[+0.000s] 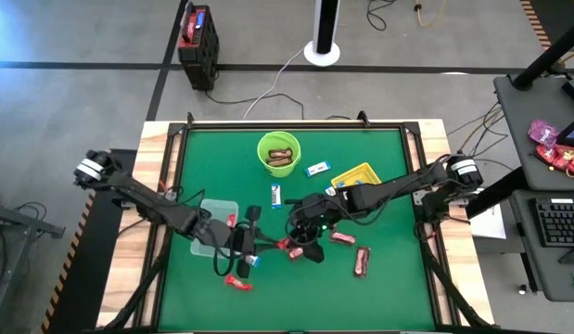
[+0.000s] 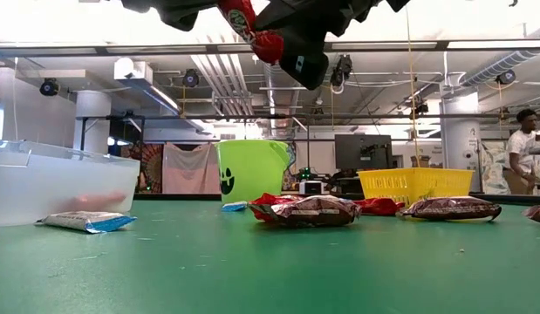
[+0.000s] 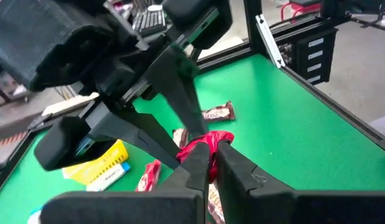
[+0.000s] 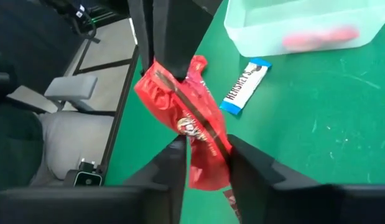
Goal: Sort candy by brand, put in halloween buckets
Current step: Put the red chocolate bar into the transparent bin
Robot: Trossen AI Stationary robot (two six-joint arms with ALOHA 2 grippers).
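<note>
Meeting above mid-tabletop (image 1: 379,186), the left claw (image 3: 208,163) and right claw (image 4: 204,158) are both closed on one red candy bar (image 4: 192,124), apparently a handover so it reaches the clear tub (image 1: 217,215) holding red pieces.

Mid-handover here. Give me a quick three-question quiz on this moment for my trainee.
1. True or false: the red candy bar lies on the table.
2. What is in the lime-green bucket? A) brown-wrapped bars B) blue-and-white bars C) nothing
3. Fill in: the blue-and-white bar next to the clear tub lies ___ the tub.

Key:
1. False. The left tool and the right tool both grip it in the air.
2. A.
3. Outside, on the green mat.
</note>
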